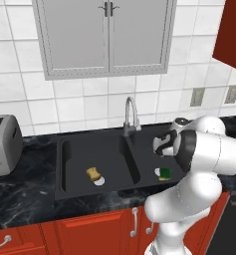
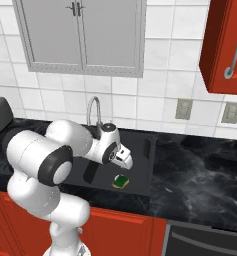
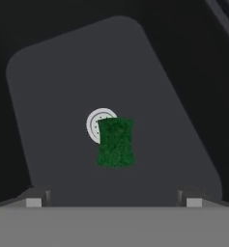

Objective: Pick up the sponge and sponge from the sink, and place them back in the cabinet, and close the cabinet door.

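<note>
The black double sink [image 1: 74,149] holds both sponges. The tan-yellow sponge lies in the left basin, partly over the white round drain. The yellow-green sponge [image 1: 164,173] [image 2: 121,181] lies in the right basin, its dark green face up in the hand view [image 3: 115,143], partly over the round drain [image 3: 97,123]. My gripper [image 1: 162,152] [image 2: 126,162] [image 3: 114,197] hangs open straight above this sponge, clear of it, with nothing between its fingertips [image 3: 36,198]. The red wall cabinet [image 2: 225,45] [image 1: 232,35] is at the upper right.
A silver gooseneck faucet [image 1: 130,115] rises behind the divider between the basins. A toaster [image 1: 2,144] stands on the counter at the left. Grey double doors [image 1: 105,35] hang above the sink. Red base cupboards [image 1: 89,229] run below the black stone counter [image 2: 200,175].
</note>
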